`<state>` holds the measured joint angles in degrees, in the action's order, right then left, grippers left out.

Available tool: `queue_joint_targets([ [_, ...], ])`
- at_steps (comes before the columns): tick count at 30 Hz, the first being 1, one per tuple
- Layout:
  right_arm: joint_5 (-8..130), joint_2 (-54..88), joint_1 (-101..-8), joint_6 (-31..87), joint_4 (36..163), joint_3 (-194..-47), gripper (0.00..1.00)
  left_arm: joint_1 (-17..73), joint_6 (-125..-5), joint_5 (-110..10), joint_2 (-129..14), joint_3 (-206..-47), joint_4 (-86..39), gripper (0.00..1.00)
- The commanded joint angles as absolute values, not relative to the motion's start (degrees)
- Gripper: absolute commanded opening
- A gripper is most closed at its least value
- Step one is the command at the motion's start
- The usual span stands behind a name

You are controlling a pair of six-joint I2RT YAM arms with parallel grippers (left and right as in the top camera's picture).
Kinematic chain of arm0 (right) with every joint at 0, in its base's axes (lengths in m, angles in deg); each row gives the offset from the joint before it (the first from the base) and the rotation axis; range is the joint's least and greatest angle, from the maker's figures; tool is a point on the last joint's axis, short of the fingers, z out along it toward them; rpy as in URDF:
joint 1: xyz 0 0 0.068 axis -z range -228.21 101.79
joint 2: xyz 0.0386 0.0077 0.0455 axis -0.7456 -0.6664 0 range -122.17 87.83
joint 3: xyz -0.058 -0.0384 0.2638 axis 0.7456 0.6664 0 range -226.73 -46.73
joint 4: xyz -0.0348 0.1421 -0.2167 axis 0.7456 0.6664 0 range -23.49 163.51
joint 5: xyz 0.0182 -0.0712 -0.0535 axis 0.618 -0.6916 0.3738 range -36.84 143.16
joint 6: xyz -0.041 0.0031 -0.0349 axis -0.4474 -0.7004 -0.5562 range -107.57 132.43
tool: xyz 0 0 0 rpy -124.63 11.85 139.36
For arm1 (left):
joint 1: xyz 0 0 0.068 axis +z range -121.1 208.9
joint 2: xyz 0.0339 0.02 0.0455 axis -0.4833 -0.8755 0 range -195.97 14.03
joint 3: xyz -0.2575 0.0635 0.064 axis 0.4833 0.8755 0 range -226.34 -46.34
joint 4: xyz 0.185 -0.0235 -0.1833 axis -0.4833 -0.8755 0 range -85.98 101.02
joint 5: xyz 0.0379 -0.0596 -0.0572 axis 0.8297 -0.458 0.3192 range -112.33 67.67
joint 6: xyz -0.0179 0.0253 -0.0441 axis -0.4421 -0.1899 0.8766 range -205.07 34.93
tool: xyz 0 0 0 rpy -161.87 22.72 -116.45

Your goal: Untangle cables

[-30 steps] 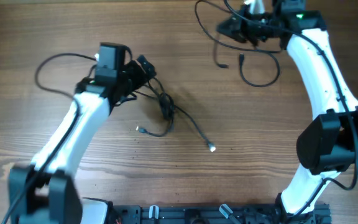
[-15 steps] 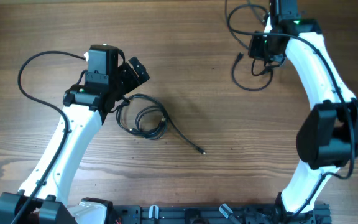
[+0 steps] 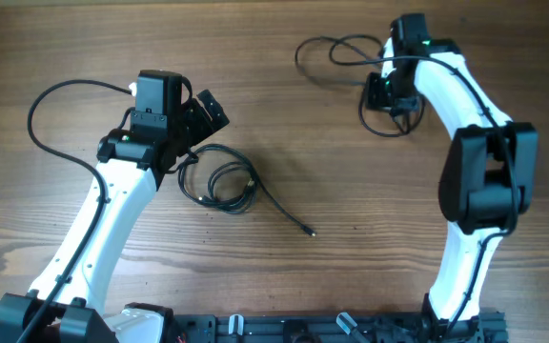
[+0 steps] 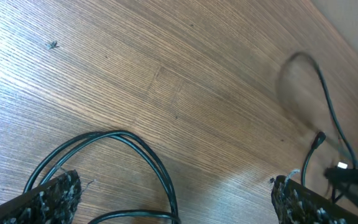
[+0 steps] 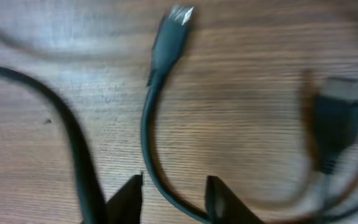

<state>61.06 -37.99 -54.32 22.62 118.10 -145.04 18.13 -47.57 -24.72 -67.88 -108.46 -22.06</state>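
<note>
A cable (image 5: 166,46) at one o'clock is seen between the parted jaws of the right gripper (image 5: 174,182) and could be snagged when moved. The left gripper (image 4: 174,185) is spread wide.

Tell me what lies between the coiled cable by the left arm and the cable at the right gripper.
Only bare table; the overhead view shows nothing between the coiled cable and the right cable.

Matt, fine-grained wood table (image 3: 351,238); smooth black plastic-sheathed cables (image 5: 145,130); glossy white plastic arm shells (image 3: 110,205)
</note>
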Motion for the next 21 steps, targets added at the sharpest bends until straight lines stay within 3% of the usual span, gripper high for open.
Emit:
queue_joint_targets([
  [1, 62.9, -39.8, -56.4, 18.4, 118.2, -144.6, 0.45, 18.2, -48.9, -23.7, -68.5, -108.2, -22.1, 1.0],
  [8, 55.2, -40.4, -57.9, 17.9, 117.9, -144.1, 0.49, 18.2, -48.9, -23.7, -68.5, -108.2, -22.7, 1.0],
  [21, 58.6, -44.0, -58.1, 15.2, 118.7, -143.4, 0.21, 18.2, -48.9, -23.7, -68.6, -108.2, -23.4, 1.0],
])
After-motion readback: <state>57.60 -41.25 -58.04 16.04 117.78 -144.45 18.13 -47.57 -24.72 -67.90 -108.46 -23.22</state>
